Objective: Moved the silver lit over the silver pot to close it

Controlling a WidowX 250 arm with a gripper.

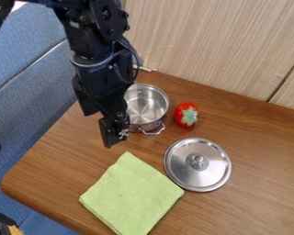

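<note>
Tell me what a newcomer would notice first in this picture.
The eye likely goes first to the big black robot arm, coming down from the top edge and partly covering the silver pot. Next come two bright spots: the lime-green cloth at the table's front and the red strawberry-like toy right of the pot. The shiny lid lies on the wood between them, off the pot.

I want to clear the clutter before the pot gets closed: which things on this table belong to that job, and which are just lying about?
For the job:
- silver pot, uncovered
- silver lid, on the table

Just lying about:
- green cloth
- red item with a green top
</note>
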